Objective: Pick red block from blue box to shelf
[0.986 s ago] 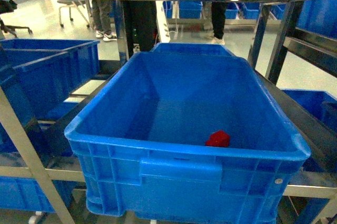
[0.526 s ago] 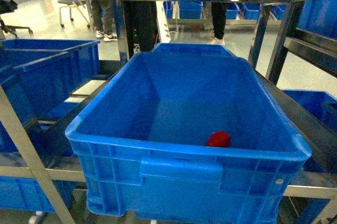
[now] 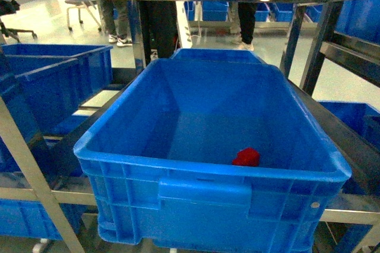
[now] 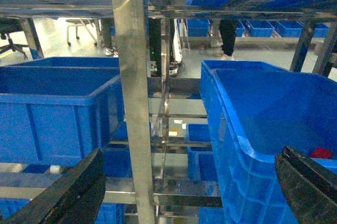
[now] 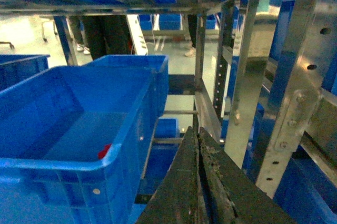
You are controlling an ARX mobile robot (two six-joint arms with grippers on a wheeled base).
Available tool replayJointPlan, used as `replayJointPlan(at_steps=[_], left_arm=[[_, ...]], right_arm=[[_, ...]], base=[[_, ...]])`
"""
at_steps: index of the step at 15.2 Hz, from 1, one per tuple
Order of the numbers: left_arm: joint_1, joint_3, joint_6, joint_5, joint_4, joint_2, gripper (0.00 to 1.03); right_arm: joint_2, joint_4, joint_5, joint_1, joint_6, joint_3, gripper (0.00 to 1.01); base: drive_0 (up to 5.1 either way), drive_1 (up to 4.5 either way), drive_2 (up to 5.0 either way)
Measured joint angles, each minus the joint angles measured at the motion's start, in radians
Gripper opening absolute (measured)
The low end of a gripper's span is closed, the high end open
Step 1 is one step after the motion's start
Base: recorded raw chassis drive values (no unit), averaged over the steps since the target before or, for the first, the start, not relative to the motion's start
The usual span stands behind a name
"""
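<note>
Your steel shelf (image 3: 309,57) carries a big ribbed blue crate (image 3: 196,199); the red block (image 3: 246,157) lies inside it, right of your wide-open left gripper (image 4: 189,192) and left of your closed, empty right gripper (image 5: 199,182).

- The small glossy red plastic block (image 3: 246,157) sits low in the big bright blue ribbed plastic crate (image 3: 202,196); its stud is too blurred to make out in the head view.
- In the left wrist view only a sliver of the red block (image 4: 321,153) shows, the rest hidden behind the crate's rim and the dark finger (image 4: 308,184) at the right, itself cut by the frame.
- In the right wrist view the crate wall (image 5: 68,163) covers most of the red block (image 5: 104,151).
- The people standing beyond the grey stainless-steel rack (image 3: 27,170) are cut off above the legs (image 3: 246,24).
</note>
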Motion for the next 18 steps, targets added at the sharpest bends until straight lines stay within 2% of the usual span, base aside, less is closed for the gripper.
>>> replayJointPlan(at_steps=[5, 12, 13, 18], left_arm=[[0.0, 0.0, 0.0, -0.001, 0.001, 0.0, 0.98], [0.0, 0.0, 0.0, -0.001, 0.001, 0.0, 0.98], [0.0, 0.0, 0.0, -0.001, 0.001, 0.0, 0.98], [0.0, 0.0, 0.0, -0.001, 0.001, 0.0, 0.98]], right_arm=[[0.002, -0.015, 0.0, 0.0, 0.0, -0.001, 0.03], [0.002, -0.015, 0.0, 0.0, 0.0, -0.001, 0.95], [0.002, -0.015, 0.0, 0.0, 0.0, 0.0, 0.99], [0.002, -0.015, 0.0, 0.0, 0.0, 0.0, 0.98]], base=[[0.0, 0.0, 0.0], [0.0, 0.0, 0.0], [0.0, 0.0, 0.0], [0.0, 0.0, 0.0]])
